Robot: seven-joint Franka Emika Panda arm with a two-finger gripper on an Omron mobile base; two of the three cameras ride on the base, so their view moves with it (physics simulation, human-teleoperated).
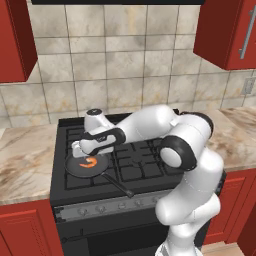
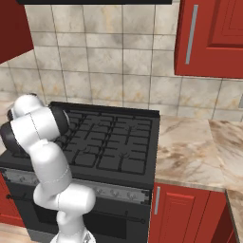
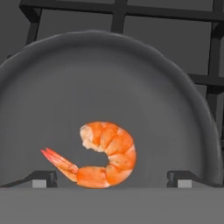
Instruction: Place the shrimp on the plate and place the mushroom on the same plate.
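The bright-orange curled shrimp (image 1: 89, 162) lies in a black long-handled frying pan (image 1: 75, 171) on the front left burner of the stove. My gripper (image 1: 81, 151) hangs just above the pan, over the shrimp. In the hand view the shrimp (image 3: 103, 155) sits close up on the pan's grey floor (image 3: 109, 78), between my two dark fingertips (image 3: 43, 179). My gripper (image 3: 113, 179) is open, its jaws wide on either side of the shrimp and holding nothing. The plate and the mushroom are out of view.
The black stove (image 2: 114, 137) has raised grates. The pan's handle (image 1: 120, 187) points toward the front edge. Marble counter runs on the left (image 1: 25, 155) and right (image 2: 190, 147). Red wall cabinets (image 1: 227, 30) hang above.
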